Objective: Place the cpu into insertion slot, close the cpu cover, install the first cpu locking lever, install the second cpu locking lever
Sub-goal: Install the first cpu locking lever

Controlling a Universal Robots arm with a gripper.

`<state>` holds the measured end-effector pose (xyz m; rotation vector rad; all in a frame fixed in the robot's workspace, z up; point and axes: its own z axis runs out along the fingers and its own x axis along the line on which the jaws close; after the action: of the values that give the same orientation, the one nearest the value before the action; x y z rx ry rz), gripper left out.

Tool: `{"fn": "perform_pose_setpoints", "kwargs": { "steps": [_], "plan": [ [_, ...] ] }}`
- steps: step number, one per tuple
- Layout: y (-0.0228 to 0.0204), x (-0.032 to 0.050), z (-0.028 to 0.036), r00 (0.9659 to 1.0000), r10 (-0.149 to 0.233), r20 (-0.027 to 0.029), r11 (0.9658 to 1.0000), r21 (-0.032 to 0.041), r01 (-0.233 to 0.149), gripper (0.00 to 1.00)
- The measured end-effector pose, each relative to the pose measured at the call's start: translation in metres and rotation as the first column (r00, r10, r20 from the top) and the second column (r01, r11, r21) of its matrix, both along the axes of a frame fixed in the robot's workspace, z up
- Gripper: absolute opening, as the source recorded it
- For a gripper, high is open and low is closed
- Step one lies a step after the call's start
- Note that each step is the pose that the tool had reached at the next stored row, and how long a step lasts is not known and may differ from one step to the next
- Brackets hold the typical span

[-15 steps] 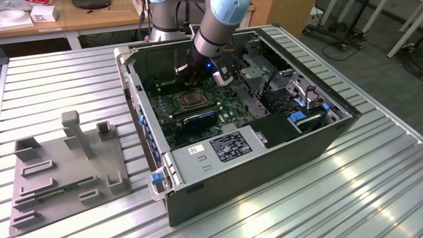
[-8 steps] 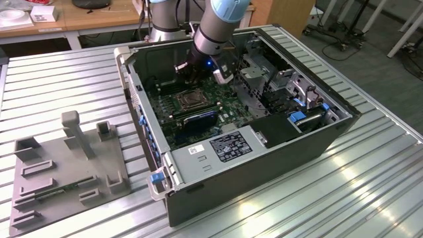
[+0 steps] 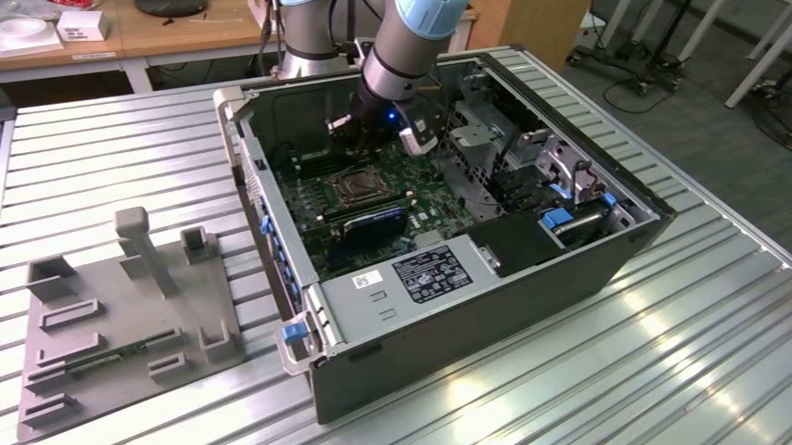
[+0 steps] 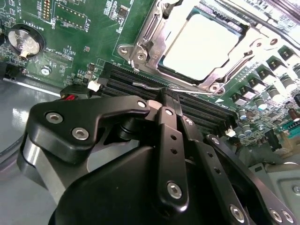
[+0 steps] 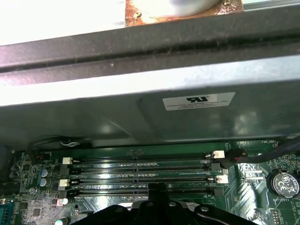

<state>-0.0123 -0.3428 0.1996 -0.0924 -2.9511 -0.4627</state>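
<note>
Gripper [image 4: 168,94] is seen pressed together at the locking lever [image 4: 143,85] (cpu [image 4: 199,42] seated, cpu cover [image 4: 154,35] apparently down); the lever may be lost if the tip slides, and the memory slots [image 4: 119,77] scraped.

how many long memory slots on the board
4 memory slots, parallel in the first wrist view: one nearest the case wall, two between, one by the gripper, partly covered by it; more may be hidden.

The black tool [image 4: 166,95] hangs over the long memory slots [image 4: 201,111] of the green motherboard [image 4: 89,33]. Just beyond them the pale cpu [image 4: 199,44] lies flat inside the silvery cpu cover [image 4: 157,30]. A coin battery [image 4: 26,42] sits well apart.
</note>
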Motion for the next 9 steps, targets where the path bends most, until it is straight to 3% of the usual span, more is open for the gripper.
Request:
{"fn": "perform_pose_setpoints", "kwargs": {
  "steps": [1,2,7,9],
  "plan": [
    [0.0,0.0001,0.0,0.9999,0.0,-0.0122,1.0,-0.0006,0.0,0.11],
    [-0.0001,0.0002,0.0001,0.9999,0.0,-0.0161,1.0,-0.0009,0.0,0.11],
    [0.0,0.0004,-0.0001,0.9998,0.0,-0.018,1.0,0.0002,0.0,0.11],
    [0.0,0.001,0.0006,0.9995,0.0,-0.0311,1.0,0.0031,0.001,0.11]
  ]
}}
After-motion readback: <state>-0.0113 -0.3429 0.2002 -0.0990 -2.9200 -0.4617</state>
